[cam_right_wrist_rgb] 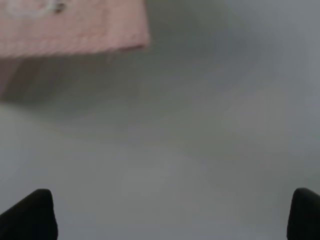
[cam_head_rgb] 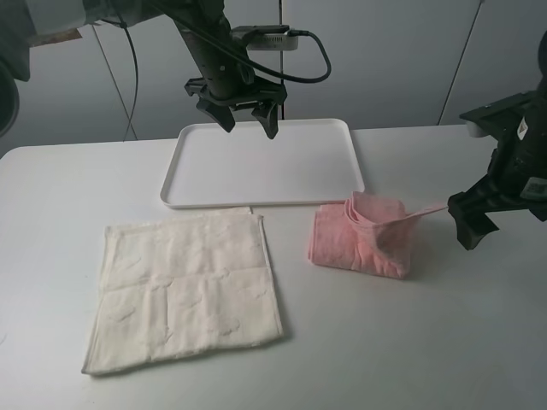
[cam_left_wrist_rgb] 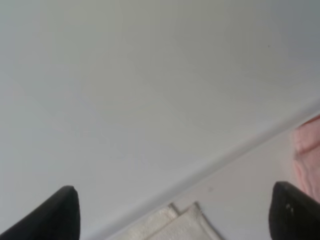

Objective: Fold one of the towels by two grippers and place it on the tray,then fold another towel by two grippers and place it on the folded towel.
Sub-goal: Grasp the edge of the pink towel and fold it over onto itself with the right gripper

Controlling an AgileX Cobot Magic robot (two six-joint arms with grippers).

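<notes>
Up high: my left tool hangs wide open and empty over the far rim of the tray, while my right tool gapes empty just beside the folded pink towel on the tabletop. Left wrist: tray floor shows between my spread fingertips. Right wrist: fingertips spread wide, the pink towel edge lying apart from them.

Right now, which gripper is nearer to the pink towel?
Right. The right gripper sits open just beside the pink towel's lifted corner; the left gripper hovers over the tray's far edge, well away from it.
</notes>
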